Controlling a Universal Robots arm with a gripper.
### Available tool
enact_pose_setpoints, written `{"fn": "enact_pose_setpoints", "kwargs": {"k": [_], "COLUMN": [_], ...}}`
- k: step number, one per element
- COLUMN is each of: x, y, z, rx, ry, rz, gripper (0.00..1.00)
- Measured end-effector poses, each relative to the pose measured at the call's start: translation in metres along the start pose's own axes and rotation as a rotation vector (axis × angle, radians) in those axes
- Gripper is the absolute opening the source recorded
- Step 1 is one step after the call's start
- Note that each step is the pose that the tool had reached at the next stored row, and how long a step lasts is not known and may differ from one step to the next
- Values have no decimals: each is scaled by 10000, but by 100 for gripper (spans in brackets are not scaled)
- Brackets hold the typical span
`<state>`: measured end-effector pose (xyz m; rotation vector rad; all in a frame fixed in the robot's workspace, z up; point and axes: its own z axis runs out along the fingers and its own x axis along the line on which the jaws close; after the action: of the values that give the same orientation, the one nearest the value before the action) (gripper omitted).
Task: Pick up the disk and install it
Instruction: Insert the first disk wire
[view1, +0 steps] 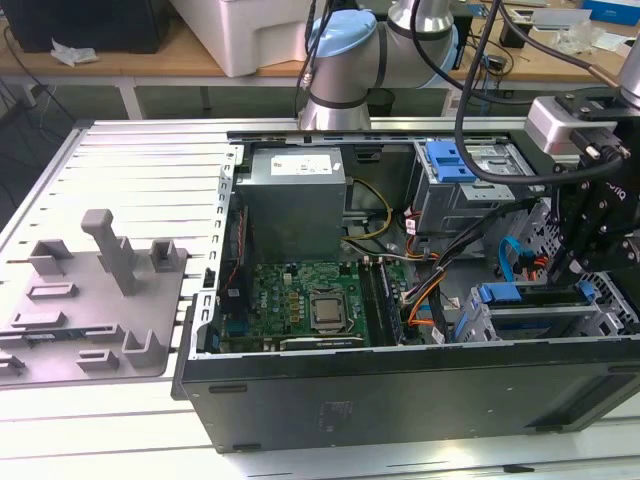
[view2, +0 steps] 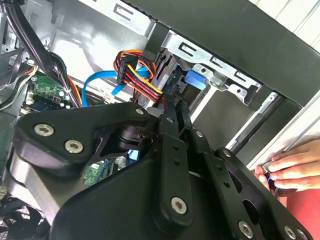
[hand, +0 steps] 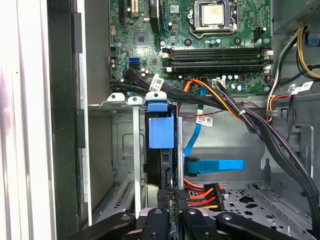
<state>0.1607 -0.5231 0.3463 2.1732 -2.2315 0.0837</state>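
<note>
I see my gripper (hand: 172, 199) pinching the edge of the disk (hand: 161, 134), which stands on edge inside the metal drive cage (hand: 124, 145) of the open computer case (view1: 400, 400)

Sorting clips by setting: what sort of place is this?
Probably a robotics lab workbench set up for computer assembly: an open desktop computer case lies on a slotted aluminium table, a robot arm stands behind it, and a grey fixture plate sits beside it.
</note>
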Motion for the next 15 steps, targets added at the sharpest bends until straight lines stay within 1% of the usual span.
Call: {"fn": "enact_pose_setpoints", "kwargs": {"k": [15], "x": [-2], "y": [-5], "z": [29], "rx": [0], "ry": [-6], "rz": [-1], "gripper": [16]}}
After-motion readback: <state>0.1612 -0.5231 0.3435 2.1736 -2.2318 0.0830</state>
